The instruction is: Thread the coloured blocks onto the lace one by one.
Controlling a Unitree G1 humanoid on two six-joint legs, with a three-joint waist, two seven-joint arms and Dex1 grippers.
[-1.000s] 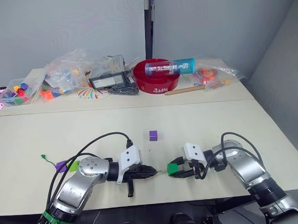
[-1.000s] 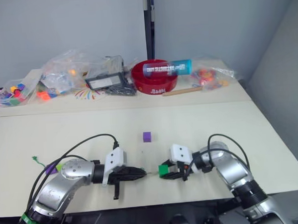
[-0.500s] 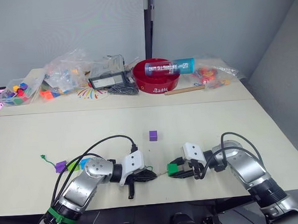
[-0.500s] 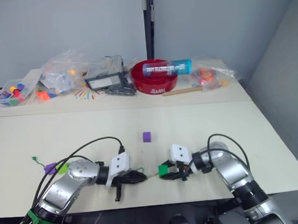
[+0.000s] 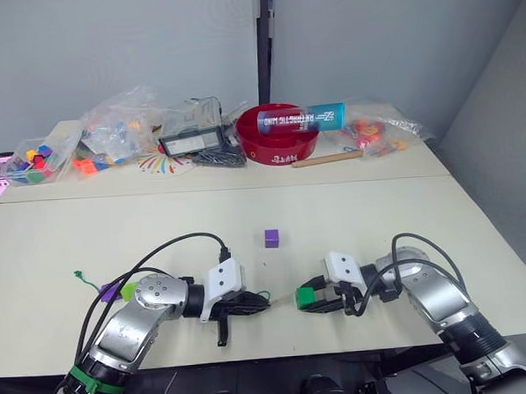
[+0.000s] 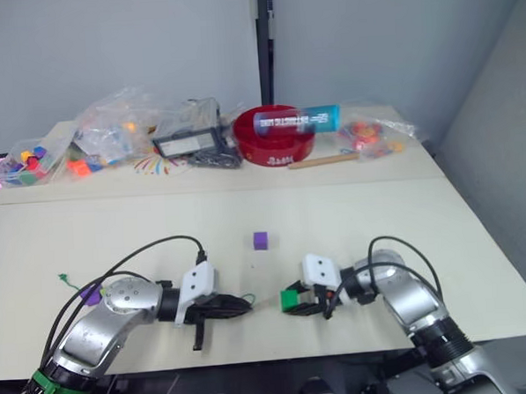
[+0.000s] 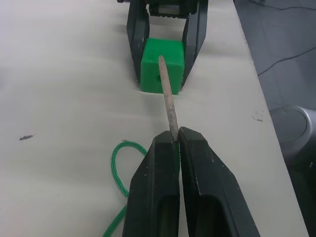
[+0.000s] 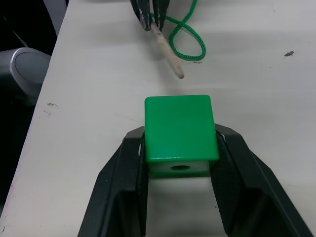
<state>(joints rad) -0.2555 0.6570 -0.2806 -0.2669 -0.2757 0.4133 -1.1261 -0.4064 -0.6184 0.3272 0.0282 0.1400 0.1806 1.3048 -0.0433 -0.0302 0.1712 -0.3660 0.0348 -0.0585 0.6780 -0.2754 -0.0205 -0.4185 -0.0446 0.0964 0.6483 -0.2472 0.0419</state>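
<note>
Desk front edge: your right gripper (image 8: 180, 163) clamps the green cube (image 8: 180, 129); your left gripper (image 7: 173, 143), pinched on the lace tip (image 7: 167, 98), points it just short of the cube.

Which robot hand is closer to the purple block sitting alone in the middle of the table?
About even, perhaps the left. The purple block lies between them, farther up the table: left gripper just left of it, right gripper just right.

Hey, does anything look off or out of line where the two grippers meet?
Yes. The lace tip held by the left gripper lies short of the green block in the right gripper, angled off-centre rather than squarely toward it.
</note>
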